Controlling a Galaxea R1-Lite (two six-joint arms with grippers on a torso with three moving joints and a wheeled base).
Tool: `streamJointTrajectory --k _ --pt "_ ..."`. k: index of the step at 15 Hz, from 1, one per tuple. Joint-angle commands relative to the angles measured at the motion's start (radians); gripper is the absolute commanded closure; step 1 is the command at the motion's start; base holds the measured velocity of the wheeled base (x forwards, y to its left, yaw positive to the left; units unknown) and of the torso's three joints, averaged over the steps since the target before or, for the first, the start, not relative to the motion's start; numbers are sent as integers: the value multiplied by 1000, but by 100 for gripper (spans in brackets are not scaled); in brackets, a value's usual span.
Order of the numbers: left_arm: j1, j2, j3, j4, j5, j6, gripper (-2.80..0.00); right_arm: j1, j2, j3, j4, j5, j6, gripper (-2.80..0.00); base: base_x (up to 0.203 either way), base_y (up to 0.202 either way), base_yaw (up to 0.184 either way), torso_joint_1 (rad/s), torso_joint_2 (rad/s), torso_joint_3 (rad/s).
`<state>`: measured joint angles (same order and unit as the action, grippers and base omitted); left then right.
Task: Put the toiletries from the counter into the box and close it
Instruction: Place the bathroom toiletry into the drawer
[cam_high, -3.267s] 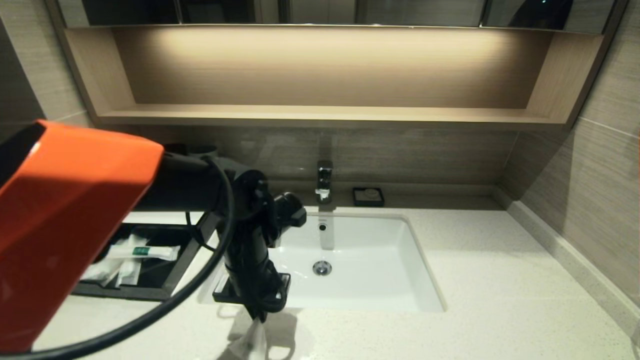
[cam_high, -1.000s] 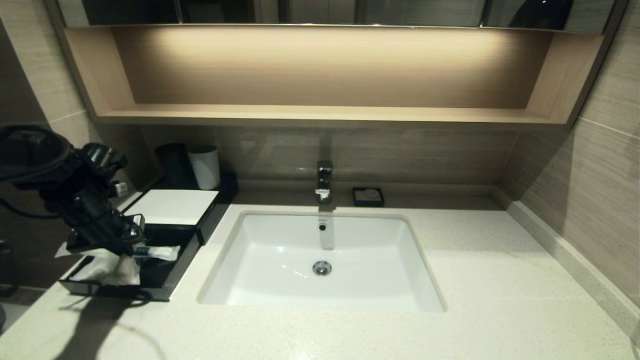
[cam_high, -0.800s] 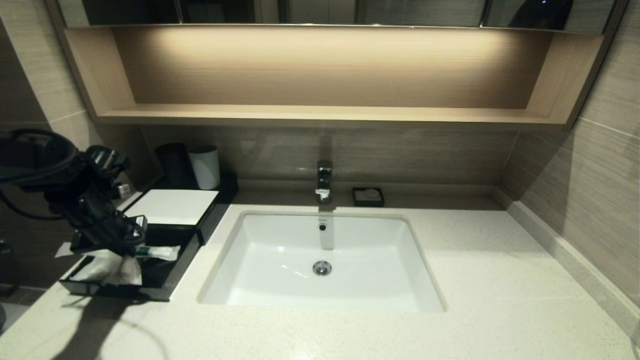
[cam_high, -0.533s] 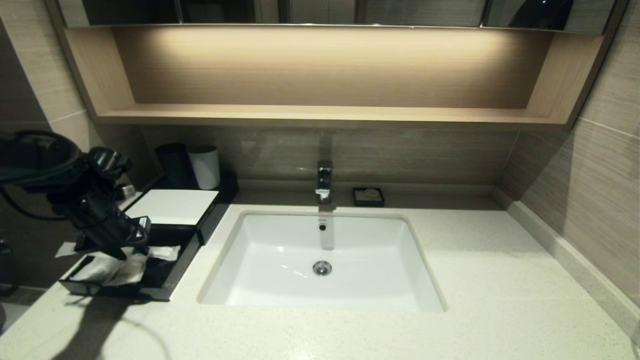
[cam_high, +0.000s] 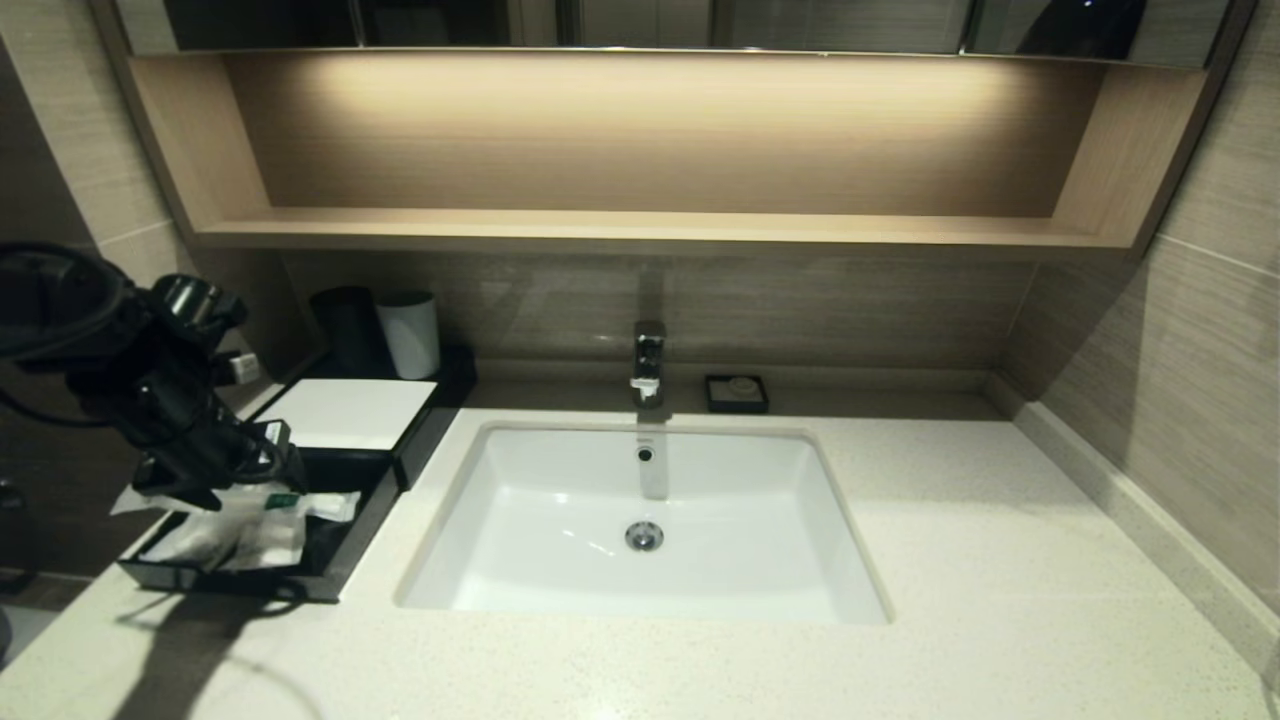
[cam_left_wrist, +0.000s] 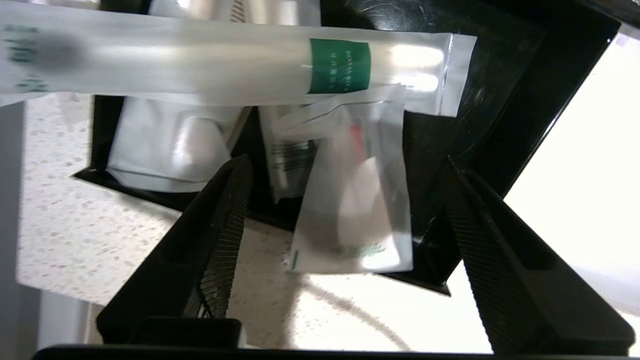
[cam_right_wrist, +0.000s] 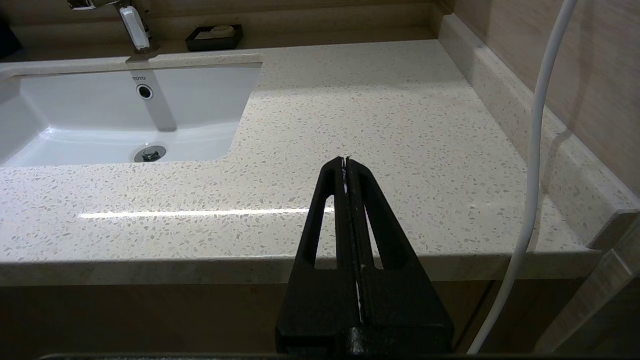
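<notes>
The black box (cam_high: 345, 412) with its white top panel stands at the counter's (cam_high: 1000, 560) far left, its front drawer (cam_high: 345, 545) pulled out. My left gripper (cam_high: 230, 485) hangs open and empty just above the drawer. In the left wrist view my left gripper (cam_left_wrist: 345, 161) is spread wide around the flat red-green print pouch (cam_left_wrist: 355, 210), which lies loose over the drawer's front wall. A long green-banded packet (cam_left_wrist: 250, 65), a plain flat pouch (cam_left_wrist: 170, 145) and a second slim packet (cam_left_wrist: 287, 160) lie in the drawer. My right gripper (cam_right_wrist: 345, 160) is shut and parked at the counter's front right.
The white sink (cam_high: 560, 500) with its faucet (cam_high: 648, 360) is inset mid-counter. A small black soap dish (cam_high: 736, 393) sits behind it. A black cup (cam_high: 345, 330) and a white cup (cam_high: 408, 333) stand behind the box. The wooden shelf (cam_high: 640, 230) runs overhead.
My left gripper carried the pouch from the counter's front to the drawer, opened and let it go. The pouch dropped onto the other packets, and the gripper has lifted slightly.
</notes>
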<state>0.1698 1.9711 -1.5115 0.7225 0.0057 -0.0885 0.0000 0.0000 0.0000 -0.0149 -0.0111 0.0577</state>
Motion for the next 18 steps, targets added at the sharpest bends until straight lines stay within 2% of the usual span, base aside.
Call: streamJointTrajectory --k 1,6,12,14,18 --pt "29 -61 2 12 4 19 0 0 2 0 0 0 1 0 0 0 0 0 0 0" --pt "97 -42 -19 -6 9 43 0 0 2 0 0 0 1 0 0 0 0 0 0 0" --pt "217 109 -150 -51 25 45 0 2 2 0 0 0 1 0 0 0 0 0 0 0" --pt "253 129 -177 -53 26 68 0 0 2 0 0 0 1 0 0 0 0 0 0 0" --pt "272 154 -196 -53 25 73 0 1 2 0 0 0 1 0 0 0 0 0 0 0"
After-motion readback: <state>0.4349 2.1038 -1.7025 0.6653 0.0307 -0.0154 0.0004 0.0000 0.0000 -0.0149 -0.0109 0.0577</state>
